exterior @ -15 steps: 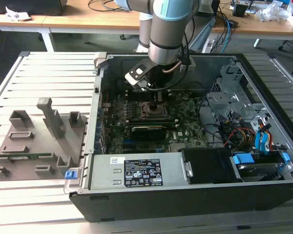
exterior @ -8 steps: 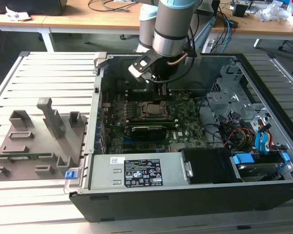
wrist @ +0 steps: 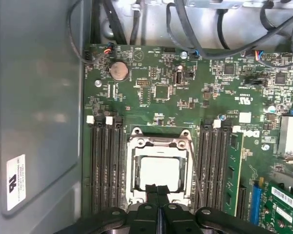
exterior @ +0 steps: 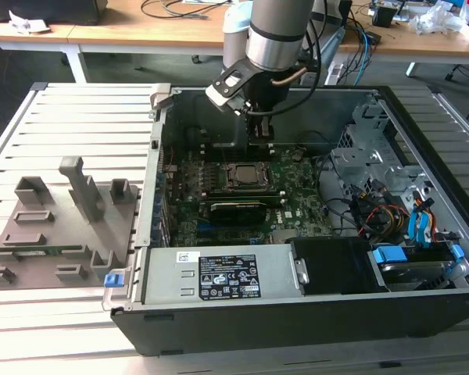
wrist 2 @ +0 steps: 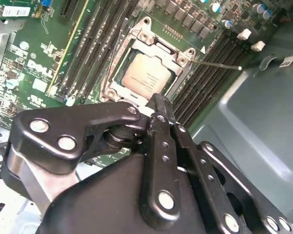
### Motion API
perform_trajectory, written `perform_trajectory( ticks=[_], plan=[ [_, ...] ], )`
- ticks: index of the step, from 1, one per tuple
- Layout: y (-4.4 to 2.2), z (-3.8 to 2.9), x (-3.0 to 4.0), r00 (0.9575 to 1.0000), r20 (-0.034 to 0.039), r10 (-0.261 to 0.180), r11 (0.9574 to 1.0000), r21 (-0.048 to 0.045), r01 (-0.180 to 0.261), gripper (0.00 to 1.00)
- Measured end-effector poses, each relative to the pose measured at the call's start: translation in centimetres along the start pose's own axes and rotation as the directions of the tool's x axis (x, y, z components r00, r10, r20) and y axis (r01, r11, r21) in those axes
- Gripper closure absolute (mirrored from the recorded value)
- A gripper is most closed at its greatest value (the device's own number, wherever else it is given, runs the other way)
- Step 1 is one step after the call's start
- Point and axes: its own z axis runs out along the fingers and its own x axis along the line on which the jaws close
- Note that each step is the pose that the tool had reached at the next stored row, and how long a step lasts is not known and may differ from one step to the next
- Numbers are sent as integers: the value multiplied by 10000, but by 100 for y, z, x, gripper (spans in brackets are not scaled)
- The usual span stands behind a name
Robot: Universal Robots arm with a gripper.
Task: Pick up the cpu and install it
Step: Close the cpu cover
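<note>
In the exterior view, your hand [exterior: 261,139] hangs inside the open computer case [exterior: 219,328], low over the motherboard [exterior: 297,195] and near the socket [exterior: 227,167], on the side towards the case's far wall. The cpu [exterior: 242,176] lies flat inside that socket. A grey tray [exterior: 55,226] sits on the bench [exterior: 78,117], off to the exterior view's left.

In the second wrist view, your hand [wrist 2: 158,105] has its two fingers [wrist 2: 156,109] pressed together with nothing between them. Their tips overlap the edge of the socket [wrist 2: 145,34] where the cpu [wrist 2: 145,77] rests, metal top up. The tips do not touch it.

In the first wrist view, the hand [wrist: 157,192] again shows both fingers together, tips at the rim of the socket [wrist: 158,143]. The cpu [wrist: 159,170] sits square in the frame, with memory slots [wrist: 103,165] on either side.
</note>
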Motion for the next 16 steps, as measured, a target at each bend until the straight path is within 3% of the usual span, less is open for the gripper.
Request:
perform_trajectory(
  ticks=[1,2,5,6,7,9,11,14,15,16],
  plan=[
    [0,0,0,9997,225,-11,10000,9,10,89],
    [0,0,0,9994,356,-11,10000,15,10,89],
    [0,0,0,9993,384,-10,10000,15,9,89],
    [0,2,0,9992,392,-6,10000,-51,8,89],
    [1,5,0,9991,414,-3,9998,-195,11,89],
    [1,8,0,9991,424,1,9994,-340,13,89],
    [1,8,0,9991,426,3,9992,-391,14,89],
    [1,8,0,9991,432,6,9985,-539,18,89],
    [11,8,-1,9991,422,-3,9999,-172,10,89],
    [11,7,-1,9991,423,-2,9999,-171,9,89]
  ],
)
